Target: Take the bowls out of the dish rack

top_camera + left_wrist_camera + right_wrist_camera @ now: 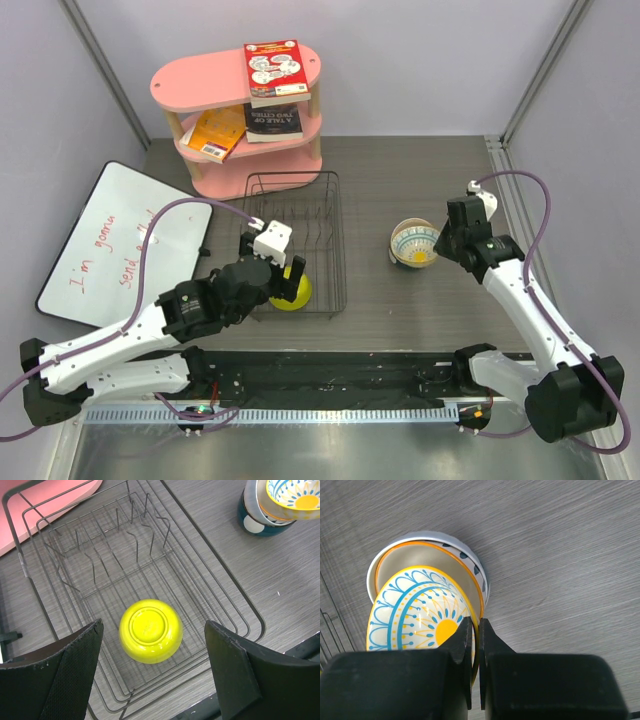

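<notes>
From overhead, my left gripper (280, 280) covered part of the yellow-green bowl (301, 294) at the dish rack's (337, 230) near end. The left wrist view cut off the bowl stack (260, 517) at its top. The right gripper (476, 630) hid the patterned bowl's (415, 615) near rim, and I couldn't count the stack.

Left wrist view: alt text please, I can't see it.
A yellow-green bowl lies base up in the dish rack, centred under the open left gripper. A stack of bowls stands on the table beyond the rack, top right.

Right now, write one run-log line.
left gripper: open over upturned yellow-green bowl in dish rack | right gripper: shut on teal-patterned bowl atop stack
</notes>
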Robot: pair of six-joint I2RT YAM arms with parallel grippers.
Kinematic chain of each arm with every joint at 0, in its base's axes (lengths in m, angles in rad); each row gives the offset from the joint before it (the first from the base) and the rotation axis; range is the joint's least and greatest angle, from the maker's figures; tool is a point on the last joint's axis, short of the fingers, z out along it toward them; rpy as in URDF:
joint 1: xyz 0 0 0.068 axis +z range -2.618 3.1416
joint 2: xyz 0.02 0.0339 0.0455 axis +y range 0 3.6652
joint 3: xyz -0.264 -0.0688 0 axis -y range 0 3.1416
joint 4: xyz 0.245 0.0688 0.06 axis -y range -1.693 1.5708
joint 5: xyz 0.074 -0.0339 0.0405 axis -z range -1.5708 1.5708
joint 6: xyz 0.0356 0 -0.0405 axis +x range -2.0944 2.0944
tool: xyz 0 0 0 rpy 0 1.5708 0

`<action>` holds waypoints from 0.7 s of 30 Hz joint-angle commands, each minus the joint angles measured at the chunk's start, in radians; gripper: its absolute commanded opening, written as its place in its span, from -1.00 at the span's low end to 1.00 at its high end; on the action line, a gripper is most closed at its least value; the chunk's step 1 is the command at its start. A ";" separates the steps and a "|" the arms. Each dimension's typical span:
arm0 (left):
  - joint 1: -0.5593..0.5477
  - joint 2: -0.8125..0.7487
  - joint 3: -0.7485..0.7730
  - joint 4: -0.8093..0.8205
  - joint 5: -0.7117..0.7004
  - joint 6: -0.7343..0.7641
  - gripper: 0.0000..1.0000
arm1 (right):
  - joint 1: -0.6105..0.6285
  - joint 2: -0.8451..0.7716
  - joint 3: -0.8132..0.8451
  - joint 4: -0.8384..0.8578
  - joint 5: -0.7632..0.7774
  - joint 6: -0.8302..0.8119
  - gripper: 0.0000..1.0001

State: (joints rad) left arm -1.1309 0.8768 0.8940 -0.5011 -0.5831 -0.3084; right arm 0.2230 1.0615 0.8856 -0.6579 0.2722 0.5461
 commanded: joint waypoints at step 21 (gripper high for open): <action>0.005 0.045 0.014 0.042 0.012 -0.011 0.64 | -0.013 0.009 -0.031 0.244 0.041 0.031 -0.98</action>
State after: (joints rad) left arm -1.1301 0.9195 0.8940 -0.5003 -0.5709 -0.3107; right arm 0.2134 1.0824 0.8597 -0.5312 0.3115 0.5430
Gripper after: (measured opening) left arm 0.820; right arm 0.061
